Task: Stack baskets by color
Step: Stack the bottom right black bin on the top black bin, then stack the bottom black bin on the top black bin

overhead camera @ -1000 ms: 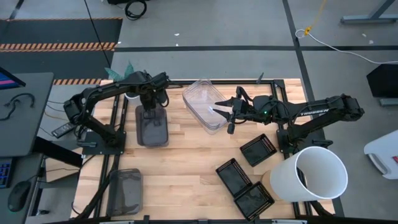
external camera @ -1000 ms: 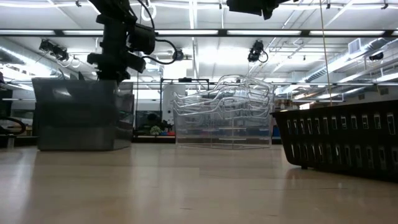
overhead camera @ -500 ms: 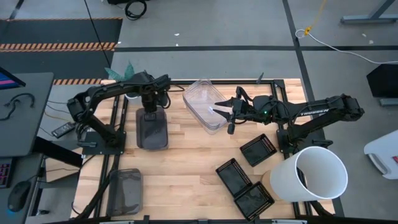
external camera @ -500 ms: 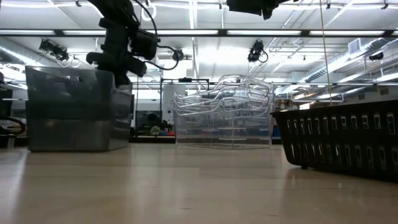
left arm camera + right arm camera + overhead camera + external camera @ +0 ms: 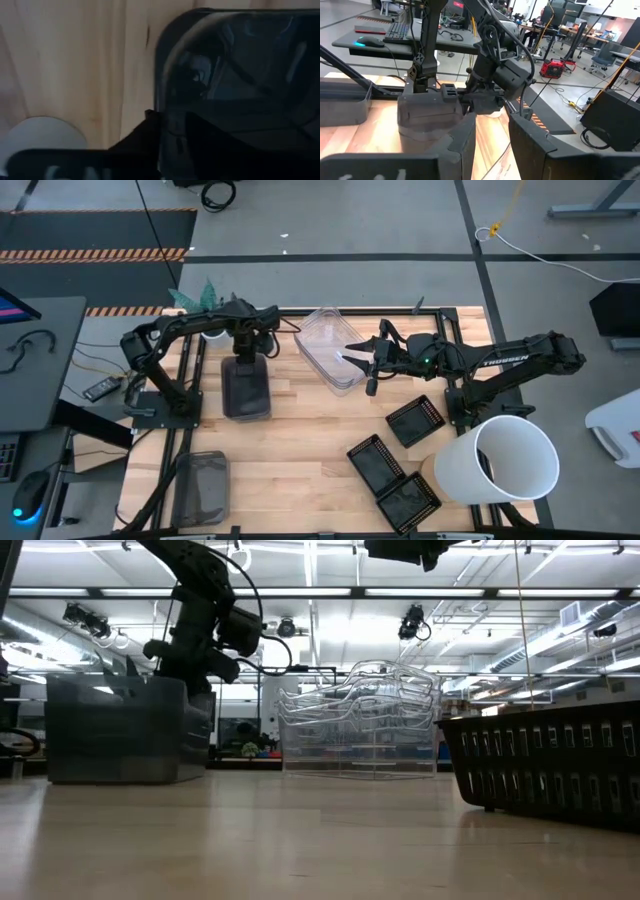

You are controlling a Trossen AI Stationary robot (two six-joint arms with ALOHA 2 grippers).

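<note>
So the left gripper (image 5: 243, 346) has let go: a second ago it was pinched on the far rim of the grey basket (image 5: 246, 388), and now its jaws have come apart at that far end. That basket has come down a touch toward the near side and sits flat on the table (image 5: 300, 442), left of centre. The low view shows the gripper (image 5: 190, 660) right over its rim, but I can't tell if it's touching.

Right gripper (image 5: 352, 352) hasn't budged. It hovers over the clear baskets (image 5: 330, 346), a nested stack at the far middle, jaws apart with a narrow gap and nothing between them.

A second grey basket (image 5: 202, 486) sits at the near left corner. Three black baskets (image 5: 394, 460) lie scattered on the near right, beside a big white bucket (image 5: 500, 460) standing upright. A white pot (image 5: 212, 335) sits just beyond the left gripper.
</note>
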